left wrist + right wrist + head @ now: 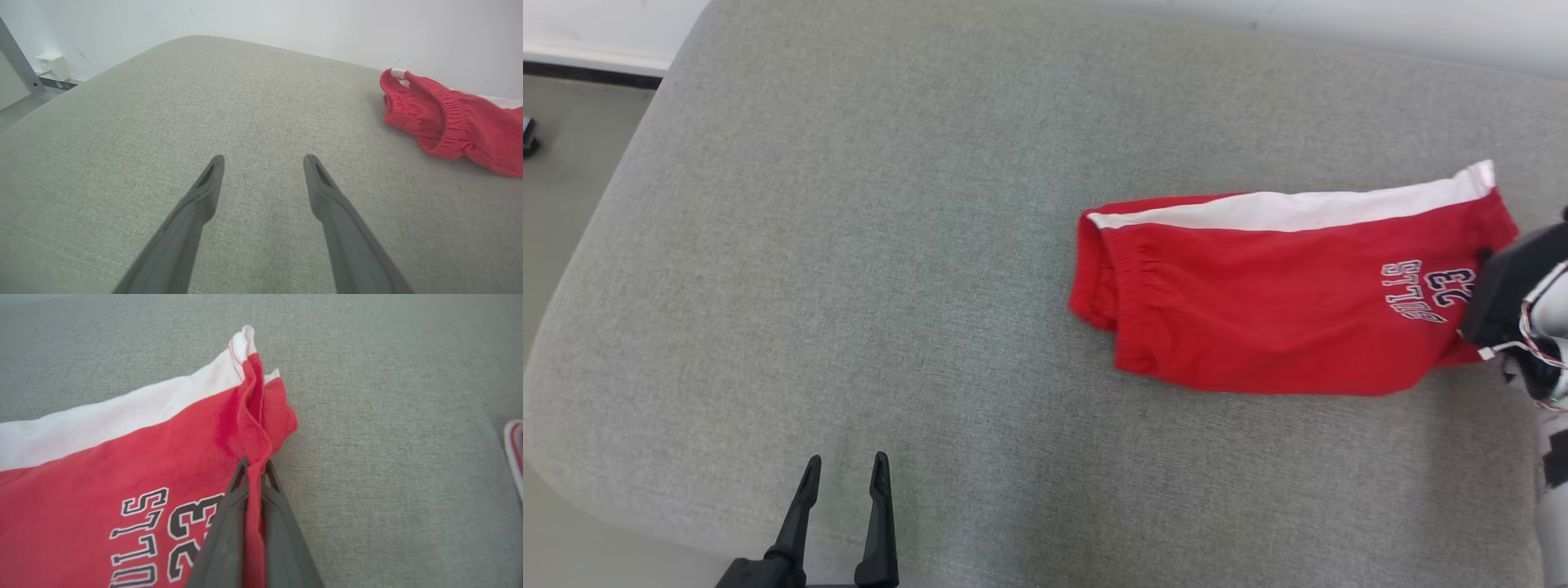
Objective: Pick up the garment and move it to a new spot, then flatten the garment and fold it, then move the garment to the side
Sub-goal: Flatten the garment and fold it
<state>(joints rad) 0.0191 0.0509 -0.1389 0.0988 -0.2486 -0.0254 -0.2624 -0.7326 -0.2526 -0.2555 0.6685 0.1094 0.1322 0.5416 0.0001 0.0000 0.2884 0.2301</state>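
right wrist view: the right claw [254,465] is pressed together on a hem fold of the red shorts [122,457], and the cloth spreads toward 9 o'clock from it. the pick-up seems in hand. next it calls for a clean lift and carry. head view: the shorts lie at 3 o'clock on the grey cushion [849,245], and the left claw [845,469] is spread and empty at 7 o'clock.

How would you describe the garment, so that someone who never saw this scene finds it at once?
A wide grey cushion spreads before the robot. On its right part lie red shorts, with the right end effector shut on a fold at their edge. The white stripe along one side and the printed number 23 set them apart.
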